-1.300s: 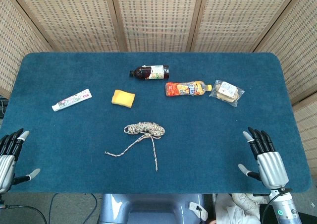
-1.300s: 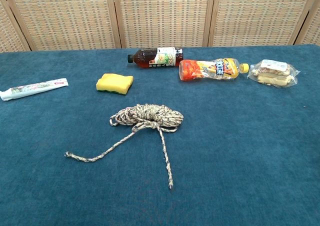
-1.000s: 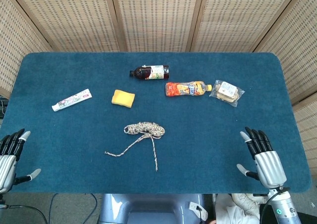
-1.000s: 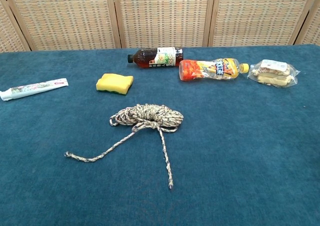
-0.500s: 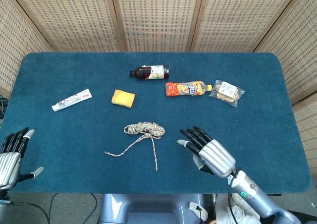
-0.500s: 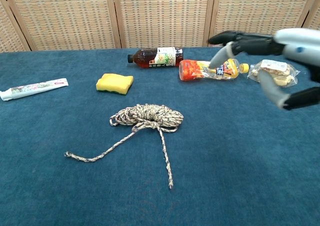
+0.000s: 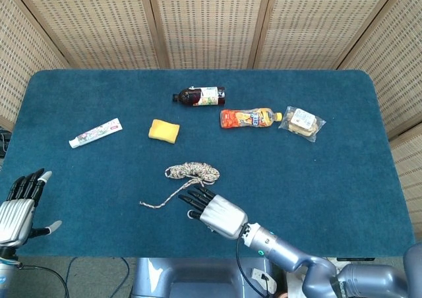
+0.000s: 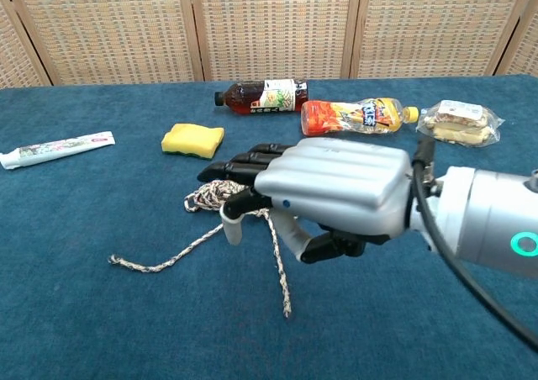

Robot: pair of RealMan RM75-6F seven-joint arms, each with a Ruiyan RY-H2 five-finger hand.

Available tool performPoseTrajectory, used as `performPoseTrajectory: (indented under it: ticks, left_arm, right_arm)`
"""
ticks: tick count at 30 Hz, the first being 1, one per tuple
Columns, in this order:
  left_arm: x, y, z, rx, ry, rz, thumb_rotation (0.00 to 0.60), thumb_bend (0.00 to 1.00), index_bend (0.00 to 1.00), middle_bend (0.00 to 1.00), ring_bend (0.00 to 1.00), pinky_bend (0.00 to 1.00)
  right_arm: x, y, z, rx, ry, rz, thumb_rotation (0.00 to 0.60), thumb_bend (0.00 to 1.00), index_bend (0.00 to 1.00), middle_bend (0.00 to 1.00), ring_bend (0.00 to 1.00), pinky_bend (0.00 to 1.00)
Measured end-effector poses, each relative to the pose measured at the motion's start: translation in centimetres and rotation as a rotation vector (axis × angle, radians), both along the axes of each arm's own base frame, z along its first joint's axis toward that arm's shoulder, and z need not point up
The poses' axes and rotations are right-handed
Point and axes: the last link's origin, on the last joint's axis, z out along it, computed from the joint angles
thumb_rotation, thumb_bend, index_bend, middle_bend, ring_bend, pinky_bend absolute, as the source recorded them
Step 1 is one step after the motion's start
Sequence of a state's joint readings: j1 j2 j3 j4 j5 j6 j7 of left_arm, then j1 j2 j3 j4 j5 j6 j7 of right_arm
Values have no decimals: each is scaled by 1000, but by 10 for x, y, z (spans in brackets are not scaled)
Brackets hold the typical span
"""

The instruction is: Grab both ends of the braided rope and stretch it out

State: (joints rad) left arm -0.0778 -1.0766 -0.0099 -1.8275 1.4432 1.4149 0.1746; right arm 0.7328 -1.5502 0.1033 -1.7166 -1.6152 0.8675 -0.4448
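Note:
The braided rope point(image 7: 192, 172) lies mid-table as a small coil with two loose tails running toward me. One tail ends at the left point(image 8: 115, 262); the other ends nearer the front point(image 8: 287, 311). My right hand point(image 7: 212, 210) hovers with fingers partly curled over the coil's near side and the front tail, holding nothing. In the chest view the right hand point(image 8: 328, 191) hides most of the coil point(image 8: 205, 197). My left hand point(image 7: 22, 202) stays at the table's front left corner, fingers apart and empty, far from the rope.
Behind the rope lie a yellow sponge point(image 7: 163, 130), a toothpaste tube point(image 7: 95, 132), a dark drink bottle point(image 7: 200, 96), an orange bottle point(image 7: 252, 118) and a snack packet point(image 7: 302, 123). Woven screens stand behind the blue table point(image 7: 343, 179).
My right hand has swung from the table's front right corner leftward to above the rope. The left hand has barely shifted. The rope has not moved.

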Motion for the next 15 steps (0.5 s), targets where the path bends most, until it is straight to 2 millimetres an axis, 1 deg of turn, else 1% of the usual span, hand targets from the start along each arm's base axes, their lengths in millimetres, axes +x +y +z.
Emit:
performPoseTrajectory:
  ticks: [6, 10, 15]
  left_arm:
    - [0, -1, 0, 0, 0, -1, 600, 0, 0, 0, 0, 0]
    - [1, -2, 0, 0, 0, -3, 600, 0, 0, 0, 0, 0]
    - [2, -3, -1, -4, 4, -10, 600, 0, 0, 0, 0, 0]
  right_arm:
    - [4, 2, -25, -54, 111, 73, 600, 1000, 352, 0, 0, 0]
    - [5, 12, -43, -40, 150, 98, 600, 1000, 352, 0, 0, 0]
    - [3, 17, -55, -37, 172, 105, 600, 1000, 353, 0, 0, 0]
